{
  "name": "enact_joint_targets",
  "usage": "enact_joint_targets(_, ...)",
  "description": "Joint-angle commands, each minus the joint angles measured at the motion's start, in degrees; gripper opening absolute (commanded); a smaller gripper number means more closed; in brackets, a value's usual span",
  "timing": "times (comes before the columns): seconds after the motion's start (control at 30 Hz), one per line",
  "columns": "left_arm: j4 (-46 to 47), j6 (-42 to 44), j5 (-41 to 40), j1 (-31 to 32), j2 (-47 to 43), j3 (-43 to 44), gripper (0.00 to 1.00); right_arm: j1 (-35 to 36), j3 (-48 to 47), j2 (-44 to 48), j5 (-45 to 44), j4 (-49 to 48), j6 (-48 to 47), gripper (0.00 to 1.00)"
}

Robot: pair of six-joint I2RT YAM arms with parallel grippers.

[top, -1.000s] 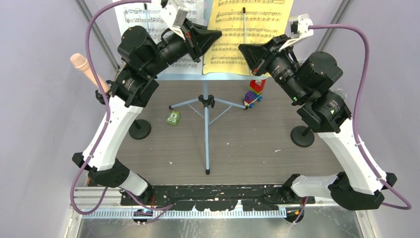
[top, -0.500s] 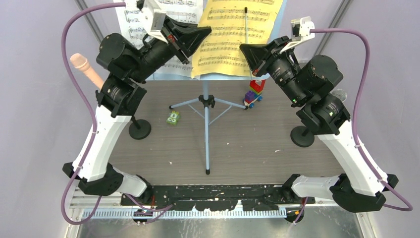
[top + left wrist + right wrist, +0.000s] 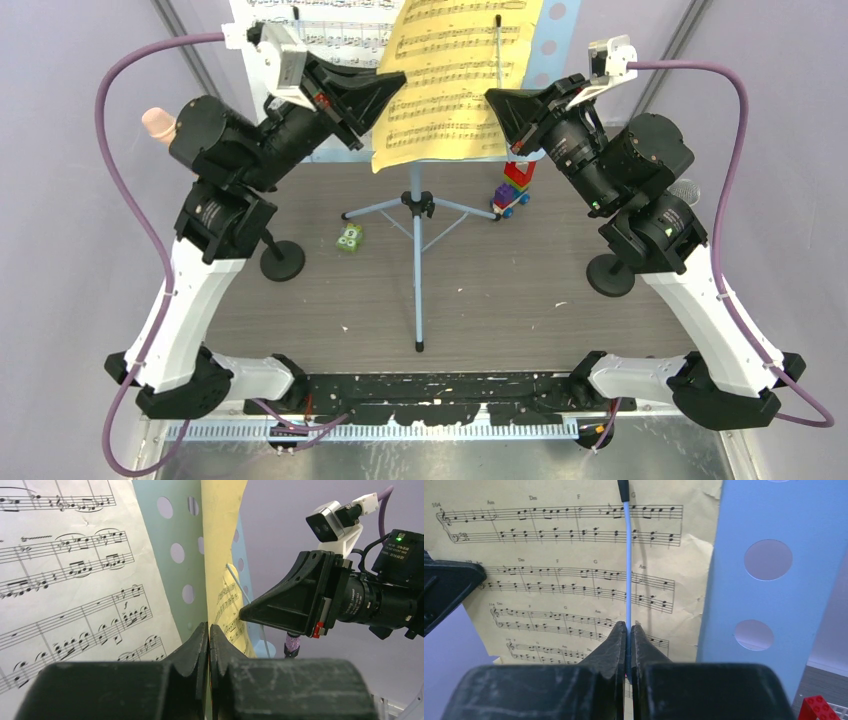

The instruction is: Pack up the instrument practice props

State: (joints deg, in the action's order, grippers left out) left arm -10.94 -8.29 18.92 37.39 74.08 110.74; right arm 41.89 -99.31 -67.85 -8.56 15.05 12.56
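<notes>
Top external shows us the yellow sheet point(image 3: 450, 90) has swung left, peeling off the far rack point(image 3: 744, 515), left jaws pinching its edge, right jaws pinching the rack's wire clip point(image 3: 627, 555); we judge it partly free.

You're in a lab test cell: plain lilac panel walls point(image 3: 60, 250) enclose the grey wood-grain tabletop point(image 3: 500, 290), with a black metal mounting rail point(image 3: 430, 385) along its near edge.

Left arm point(image 3: 190, 297), right arm point(image 3: 715, 300): white shells, black motor joints. Left gripper point(image 3: 208, 630), right gripper point(image 3: 625, 627) black, wedge-shaped. Purple cables point(image 3: 670, 66), white wrist cameras point(image 3: 608, 55).
</notes>
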Motion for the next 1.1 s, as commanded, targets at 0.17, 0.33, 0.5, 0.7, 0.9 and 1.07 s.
enact_joint_targets(0.17, 1.4, 3.8, -6.0, -0.2, -7.9, -5.1, 0.04, 0.0, -0.2, 2.3, -1.7, -3.2, -1.1, 0.01)
enact_joint_targets(0.33, 0.2, 5.2, -8.2, -0.2, -10.4, -6.8, 0.03, 0.0, -0.2, 2.1, -1.6, -3.3, -1.1, 0.0)
enact_joint_targets(0.5, -0.3, 6.0, -10.3, -0.3, -13.2, -9.0, 0.01, 0.0, -0.4, 1.7, -1.8, -3.4, -1.6, 0.01)
enact_joint_targets(0.7, -1.2, 6.7, -12.1, -0.2, -15.9, -10.8, 0.01, 0.0, -0.6, 1.3, -3.0, -3.5, -2.1, 0.04)
enact_joint_targets(0.9, -1.5, 6.7, -12.6, -0.2, -17.5, -11.5, 0.01, 0.0, -0.5, 0.9, -2.8, -3.7, -2.1, 0.2)
enact_joint_targets(1.07, -2.0, 6.4, -12.6, -0.2, -18.3, -11.9, 0.0, 0.0, 0.2, 1.9, -2.7, -4.2, -2.3, 0.34)
